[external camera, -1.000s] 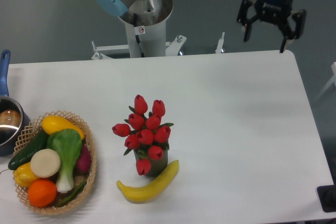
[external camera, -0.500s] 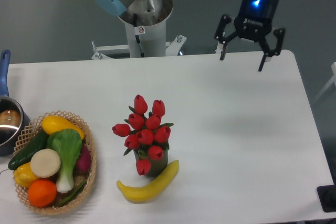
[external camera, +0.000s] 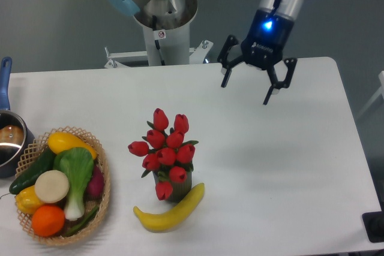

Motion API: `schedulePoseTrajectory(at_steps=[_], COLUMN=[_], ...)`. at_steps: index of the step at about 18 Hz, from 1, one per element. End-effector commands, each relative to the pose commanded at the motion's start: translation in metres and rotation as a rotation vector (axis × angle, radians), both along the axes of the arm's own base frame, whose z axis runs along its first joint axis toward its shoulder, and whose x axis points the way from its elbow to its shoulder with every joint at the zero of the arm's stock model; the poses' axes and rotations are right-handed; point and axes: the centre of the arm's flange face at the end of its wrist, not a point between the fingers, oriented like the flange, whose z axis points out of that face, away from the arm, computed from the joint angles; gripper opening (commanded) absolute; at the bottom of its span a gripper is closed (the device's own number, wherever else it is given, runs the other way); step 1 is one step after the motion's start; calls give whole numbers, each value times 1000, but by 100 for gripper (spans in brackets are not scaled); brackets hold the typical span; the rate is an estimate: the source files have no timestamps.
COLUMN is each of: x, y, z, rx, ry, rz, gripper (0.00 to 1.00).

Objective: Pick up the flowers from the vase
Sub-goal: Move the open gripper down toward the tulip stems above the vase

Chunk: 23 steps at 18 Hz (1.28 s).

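High front view (perhaps tilted) over table (external camera: 270,166)

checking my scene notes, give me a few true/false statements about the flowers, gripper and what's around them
1. The flowers stand in the vase. True.
2. The gripper is shut on the flowers. False: it is open, up and to the right of them, holding nothing.
3. The banana lies in the basket. False: it lies on the table right in front of the vase.
4. The basket sits left of the flowers. True.
5. The pot is at the table's right edge. False: it is at the left edge, behind the basket.
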Motion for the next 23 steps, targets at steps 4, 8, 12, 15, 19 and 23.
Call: schedulePoseTrajectory(at_steps=[4, 8, 12, 15, 19, 23], x=[14, 19, 19, 26, 24, 27], y=[12, 19, 33, 51, 76, 94], z=[-13, -20, -46, -59, -84, -105], rx=[-14, -25, -51, -55, -55, -7], ry=[-15, 13, -21, -26, -41, -83], rz=[-31, -73, -108, -144, -184, -220], gripper=[100, 100, 100, 100, 100, 100])
